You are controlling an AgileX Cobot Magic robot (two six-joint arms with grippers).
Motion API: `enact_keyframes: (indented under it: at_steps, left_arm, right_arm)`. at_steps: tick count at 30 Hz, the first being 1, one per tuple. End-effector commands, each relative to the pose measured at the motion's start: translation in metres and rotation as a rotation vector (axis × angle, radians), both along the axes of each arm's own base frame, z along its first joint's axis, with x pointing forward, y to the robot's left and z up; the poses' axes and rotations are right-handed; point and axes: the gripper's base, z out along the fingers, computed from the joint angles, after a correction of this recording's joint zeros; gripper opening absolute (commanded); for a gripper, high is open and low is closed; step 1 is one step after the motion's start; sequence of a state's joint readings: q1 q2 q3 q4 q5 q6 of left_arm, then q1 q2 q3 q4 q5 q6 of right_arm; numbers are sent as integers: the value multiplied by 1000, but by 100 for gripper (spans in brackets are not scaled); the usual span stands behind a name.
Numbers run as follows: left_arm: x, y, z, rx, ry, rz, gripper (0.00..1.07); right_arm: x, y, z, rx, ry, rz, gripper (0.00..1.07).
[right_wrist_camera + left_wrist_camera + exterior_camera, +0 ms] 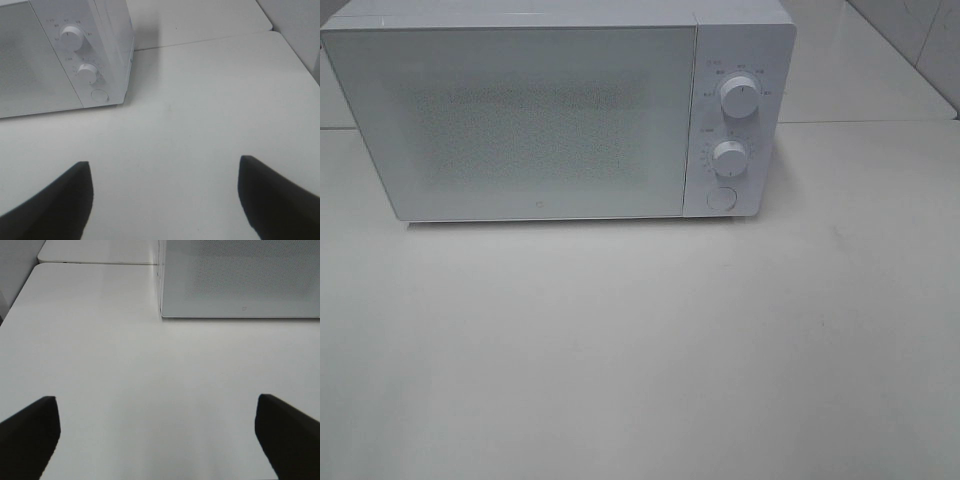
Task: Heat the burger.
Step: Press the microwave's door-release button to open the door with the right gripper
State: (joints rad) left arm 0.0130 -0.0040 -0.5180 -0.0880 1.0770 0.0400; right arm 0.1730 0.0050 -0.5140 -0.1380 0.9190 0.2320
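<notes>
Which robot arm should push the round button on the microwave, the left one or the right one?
Probably the right. The button and knobs sit on the right side of the microwave, ahead of the open right gripper. The left gripper, also open, faces only the door.

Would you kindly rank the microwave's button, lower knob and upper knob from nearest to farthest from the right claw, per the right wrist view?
1. Button, lowest of the three, nearest the right claw.
2. Lower knob, just above the button.
3. Upper knob, highest, farthest.
</notes>
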Motion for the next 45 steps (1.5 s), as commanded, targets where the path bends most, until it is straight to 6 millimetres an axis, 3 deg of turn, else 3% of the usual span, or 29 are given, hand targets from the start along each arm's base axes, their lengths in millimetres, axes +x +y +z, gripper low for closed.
enact_keyframes:
  at_steps: [1, 7, 23, 45]
  left_arm:
    - [-2, 0, 0, -2, -22, 1, 98]
    - [-2, 0, 0, -2, -22, 1, 98]
    - [-2, 0, 0, -2, -22, 1, 98]
    - [-2, 0, 0, -2, -22, 1, 98]
  right_arm:
    - [12, 2, 9, -19, -26, 4, 76]
    - [27, 5, 14, -26, -22, 12, 76]
    - [92, 19, 21, -41, -11, 53, 76]
    - [176, 37, -6, -33, 67, 95, 76]
